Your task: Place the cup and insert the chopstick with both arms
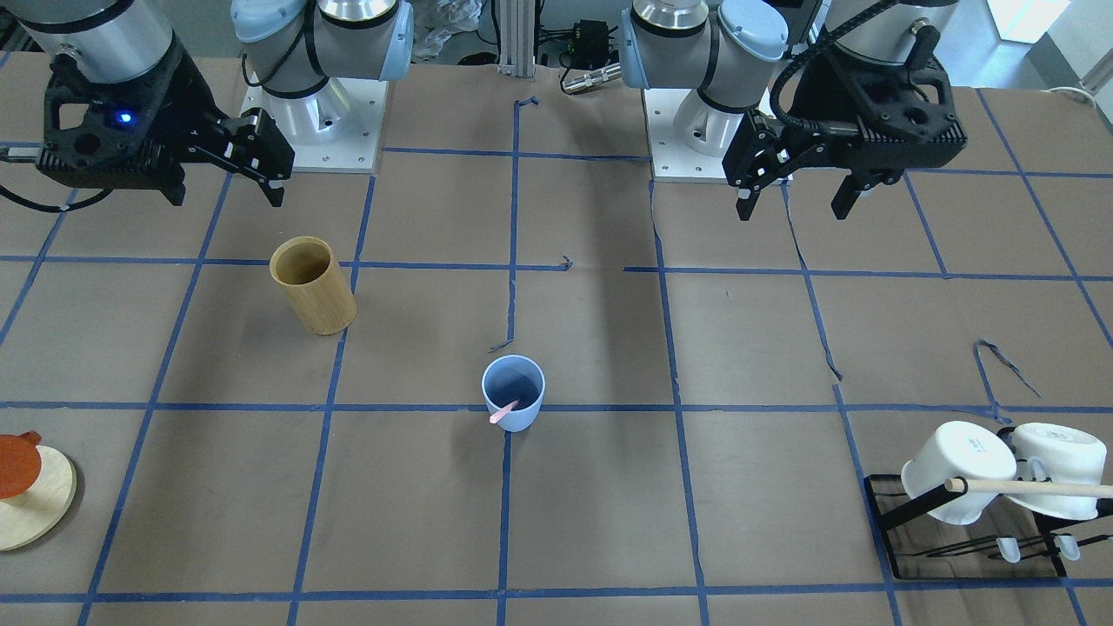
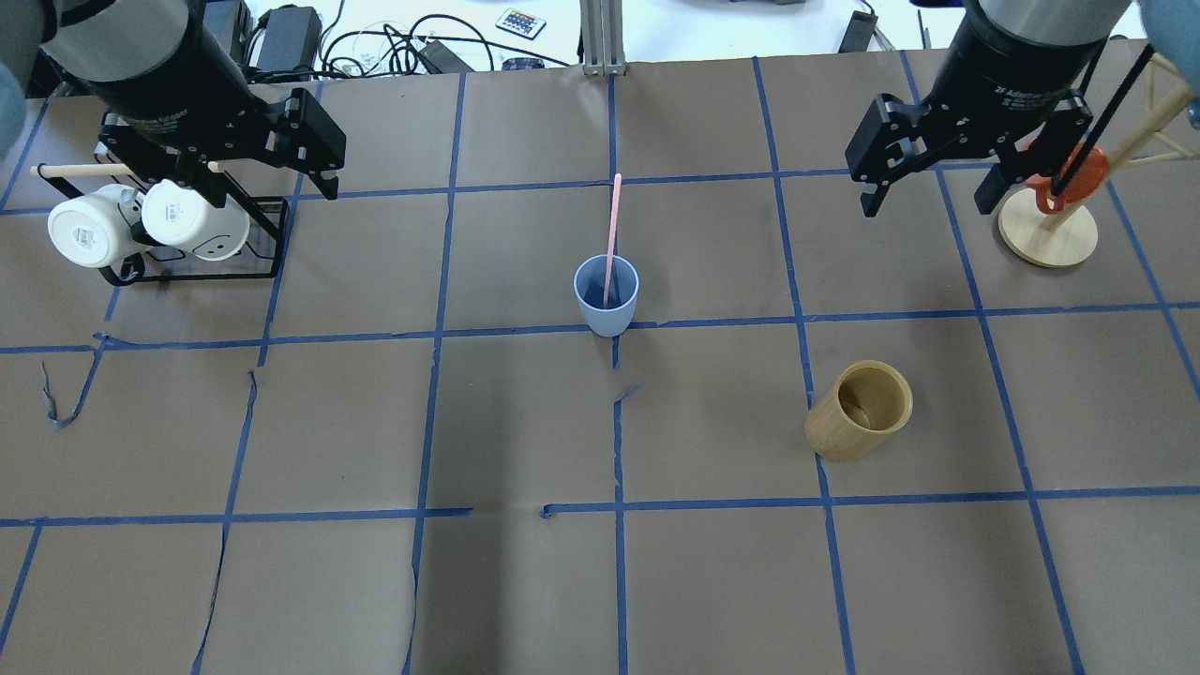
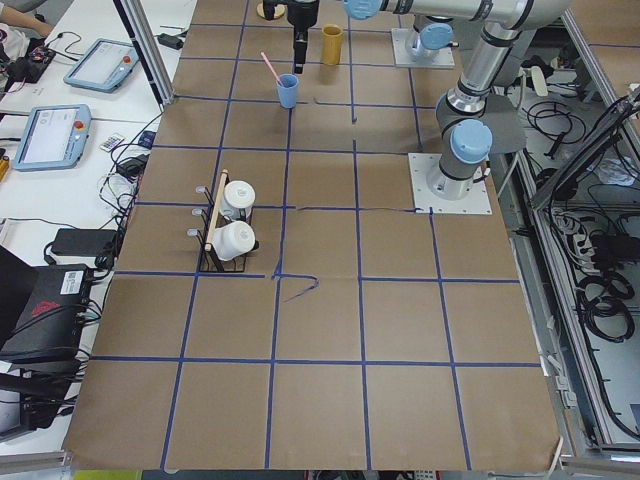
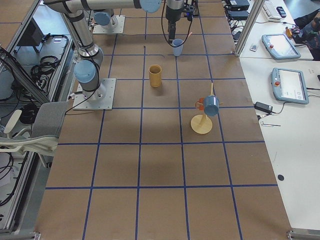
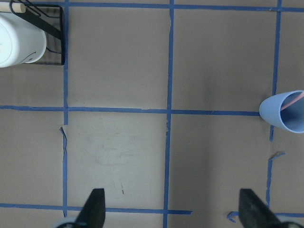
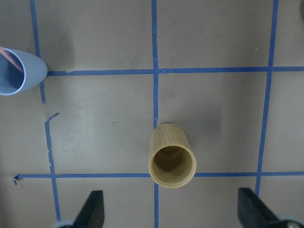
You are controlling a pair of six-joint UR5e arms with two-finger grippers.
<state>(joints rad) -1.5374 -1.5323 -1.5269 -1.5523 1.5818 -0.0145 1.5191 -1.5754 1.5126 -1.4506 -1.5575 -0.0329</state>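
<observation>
The worktop (image 2: 525, 422) is covered in matte brown paper, ruled into squares with blue tape. Near its middle the cup (image 2: 606, 295), a smooth light blue tapered tumbler, stands upright on a tape line. The chopstick (image 2: 612, 225), a thin pale pink stick, stands inside it and leans on the rim. The left end effector (image 1: 793, 202) and the right end effector (image 2: 926, 199) are both released, black fingers spread wide, holding nothing, each well apart from the cup. A tan bamboo cylinder (image 2: 858, 410) with a visible grain stands upright on the right arm's side. Glossy white mugs (image 2: 94, 225) hang on a black wire rack (image 2: 267, 253).

The overhead view shows the chopstick's whole length; the front-facing view shows only a short pink end at the rim. Each wrist view catches most of the cup at its edge, and the right one looks straight down into the cylinder's hollow.
</observation>
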